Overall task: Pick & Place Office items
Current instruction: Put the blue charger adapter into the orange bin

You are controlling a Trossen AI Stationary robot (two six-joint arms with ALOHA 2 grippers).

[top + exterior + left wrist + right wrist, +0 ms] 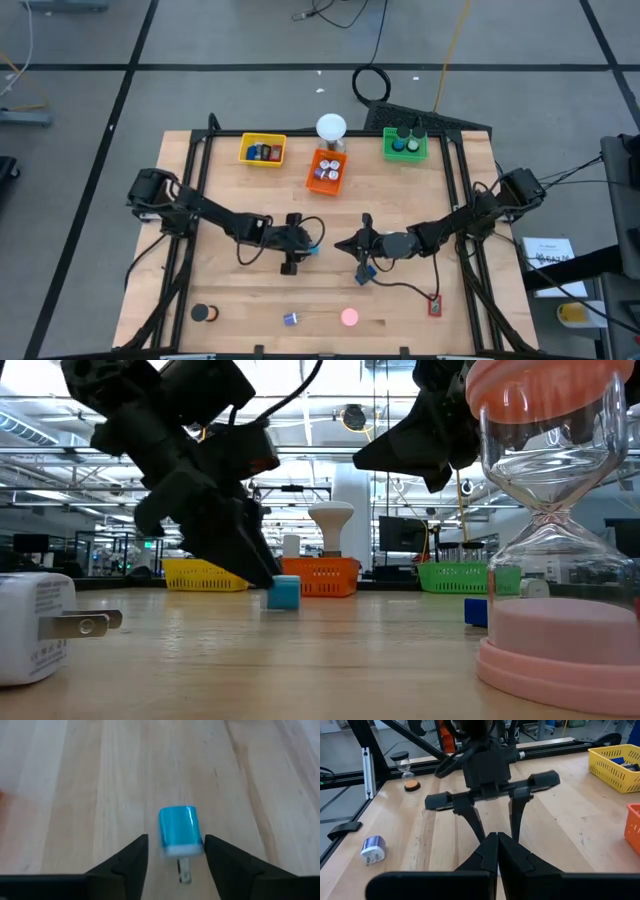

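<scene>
A charger and two hourglasses lie between the two arms and the front edge. The left hand (314,247) and right hand (340,245) nearly meet at mid-bench, blocking passage there. Yellow tray (263,150), orange tray (326,171) and green tray (405,146) line the far edge.

Evenly and brightly lit from above in the high view; only soft, short shadows under the arms on the table (240,290). In the low view, strong backlight from ceiling lamps in the upper part of the frame, so arms dark, almost silhouettes. Glare and reflections on the hourglass (548,510) at right, close to the lens and slightly soft, like the white charger (35,625) at lower left. Left wrist view: blurred overall, blue charger (179,831) smeared at its edges, wood grain washed pale. Right wrist view: sharp in the middle, background slightly bent near the edges, dark fingers (490,855) unfocused at bottom.
</scene>
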